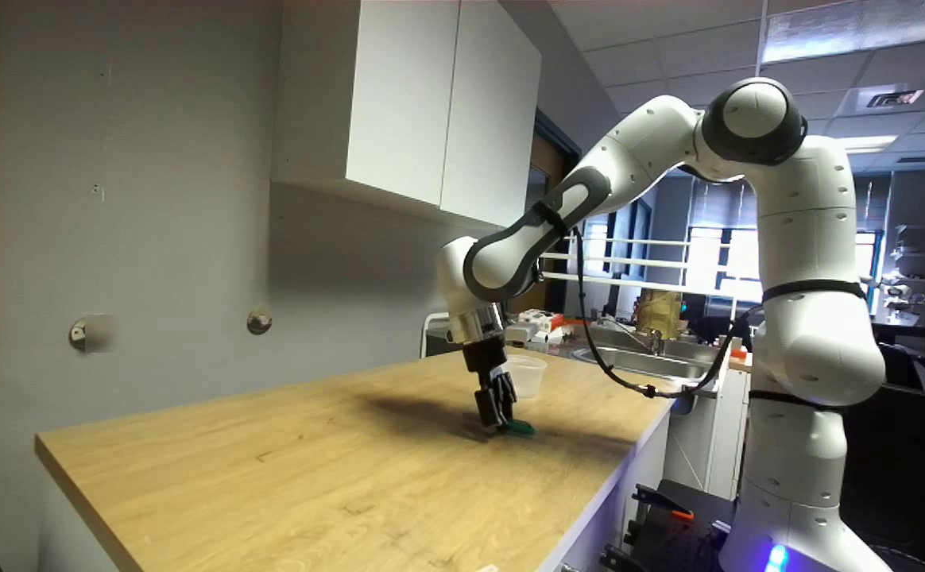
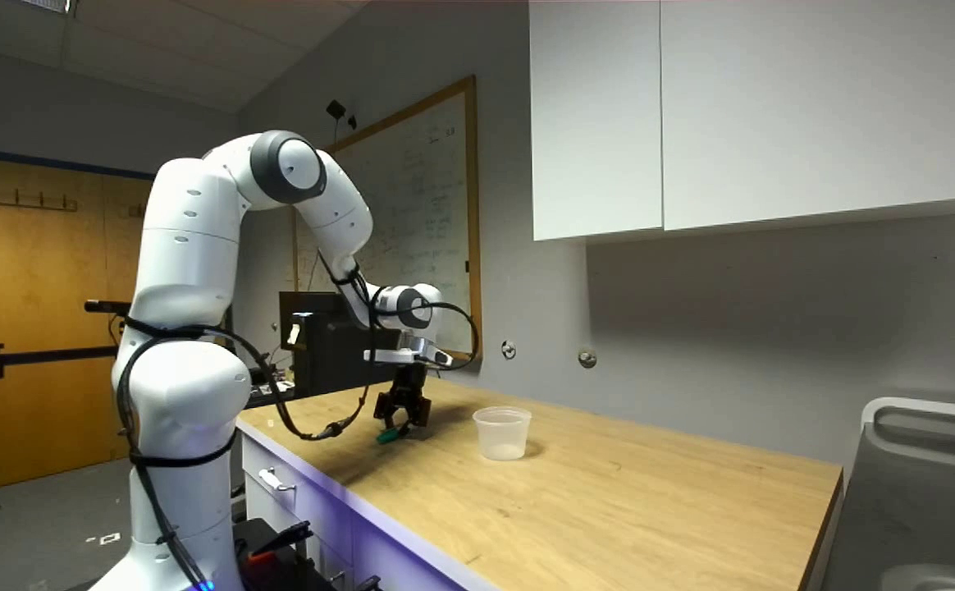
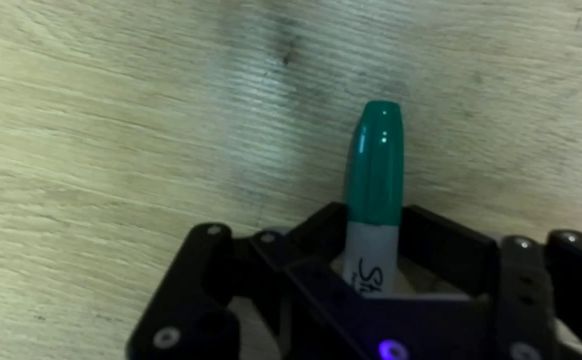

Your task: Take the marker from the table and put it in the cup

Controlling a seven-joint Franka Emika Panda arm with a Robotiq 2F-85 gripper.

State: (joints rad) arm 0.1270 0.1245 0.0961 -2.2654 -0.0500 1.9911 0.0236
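You are holding the marker (image 3: 375,200) clamped in the pincer (image 3: 374,220), fingers (image 3: 441,245) gripping both its sides; its green cap (image 3: 377,165) is jutting past them, and whether it is touching the bench (image 2: 650,509) is not showing. The cup (image 2: 502,437) is standing nearby.

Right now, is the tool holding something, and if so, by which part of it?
The tool holds the marker from both sides, around where its green cap meets the pale barrel.
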